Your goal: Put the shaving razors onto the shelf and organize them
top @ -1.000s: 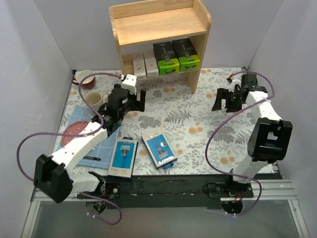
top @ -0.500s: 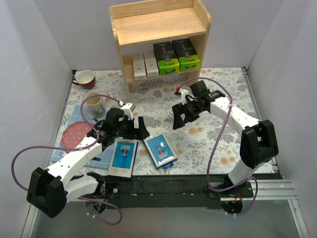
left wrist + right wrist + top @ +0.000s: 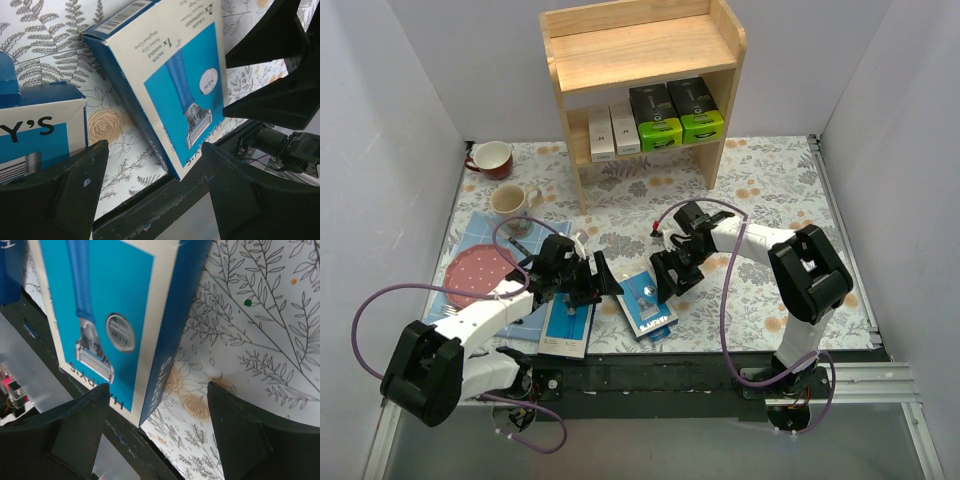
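The wooden shelf (image 3: 640, 50) stands at the back; its lower tier holds two white boxes (image 3: 614, 131) and two black, green-ended boxes (image 3: 677, 115). Two blue razor packs lie flat near the front edge: the left pack (image 3: 566, 322) and the right pack (image 3: 644, 302). My left gripper (image 3: 595, 283) hangs low between them, open, with a corner of the right pack (image 3: 175, 85) between its fingers and the left pack (image 3: 35, 132) beside one finger. My right gripper (image 3: 666, 280) is open at the right pack's right edge. Neither gripper holds anything.
A red mug (image 3: 492, 158), a beige cup (image 3: 508, 200), a red plate (image 3: 475, 272) and a blue cloth (image 3: 515, 318) crowd the left side. The black front rail (image 3: 670, 370) runs just in front of the packs. The two grippers hang close together.
The left arm has drawn back from mid-table down to the blue packs. The right arm has swung from the far right to the right pack. Both stay open.
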Controlling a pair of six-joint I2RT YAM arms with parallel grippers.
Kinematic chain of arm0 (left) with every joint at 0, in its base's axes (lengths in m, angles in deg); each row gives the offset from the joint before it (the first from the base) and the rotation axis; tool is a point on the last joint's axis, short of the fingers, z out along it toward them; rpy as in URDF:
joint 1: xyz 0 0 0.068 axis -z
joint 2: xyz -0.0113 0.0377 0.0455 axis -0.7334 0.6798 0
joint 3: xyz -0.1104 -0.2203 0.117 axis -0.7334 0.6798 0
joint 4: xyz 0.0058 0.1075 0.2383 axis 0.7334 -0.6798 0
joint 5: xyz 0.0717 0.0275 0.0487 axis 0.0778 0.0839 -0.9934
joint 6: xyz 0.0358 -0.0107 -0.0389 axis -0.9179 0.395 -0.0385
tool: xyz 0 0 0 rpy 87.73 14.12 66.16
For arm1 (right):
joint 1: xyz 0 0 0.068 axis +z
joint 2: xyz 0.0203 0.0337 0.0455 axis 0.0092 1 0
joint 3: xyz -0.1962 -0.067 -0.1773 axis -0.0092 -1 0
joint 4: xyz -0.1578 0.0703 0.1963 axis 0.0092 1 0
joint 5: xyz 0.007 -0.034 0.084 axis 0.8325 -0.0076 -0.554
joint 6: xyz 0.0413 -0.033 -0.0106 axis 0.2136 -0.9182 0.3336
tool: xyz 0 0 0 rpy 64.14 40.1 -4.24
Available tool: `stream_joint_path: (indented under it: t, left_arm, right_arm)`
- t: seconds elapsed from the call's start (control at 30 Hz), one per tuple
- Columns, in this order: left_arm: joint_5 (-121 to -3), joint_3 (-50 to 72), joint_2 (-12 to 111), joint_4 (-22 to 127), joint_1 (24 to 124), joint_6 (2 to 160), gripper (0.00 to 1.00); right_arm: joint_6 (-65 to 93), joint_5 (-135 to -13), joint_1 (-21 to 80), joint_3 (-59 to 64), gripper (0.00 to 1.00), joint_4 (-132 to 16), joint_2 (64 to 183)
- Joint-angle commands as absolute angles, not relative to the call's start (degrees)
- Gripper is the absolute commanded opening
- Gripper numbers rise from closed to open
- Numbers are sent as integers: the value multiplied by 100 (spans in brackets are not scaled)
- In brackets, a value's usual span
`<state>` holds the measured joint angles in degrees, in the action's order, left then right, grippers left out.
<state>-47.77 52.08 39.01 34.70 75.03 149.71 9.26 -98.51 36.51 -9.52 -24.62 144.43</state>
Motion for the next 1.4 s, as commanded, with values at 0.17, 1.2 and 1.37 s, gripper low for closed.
stream_joint_path:
  t: [0.17,1.2,1.37]
  left_arm:
    - [-4379,4789,5523,3908,7555,15669,65]
    - [-4600,4269,5833,4689,7934,15845,72]
    - [-4318,4384,6052,5288,8065,16231,72]
  right_arm:
    - [1326,-10074,3577,-291,58,-2795,15293]
    - [2562,-12138,1933,-3120,62,-3654,13141]
    - [3399,-12183,1942,-3543,61,-4736,13272]
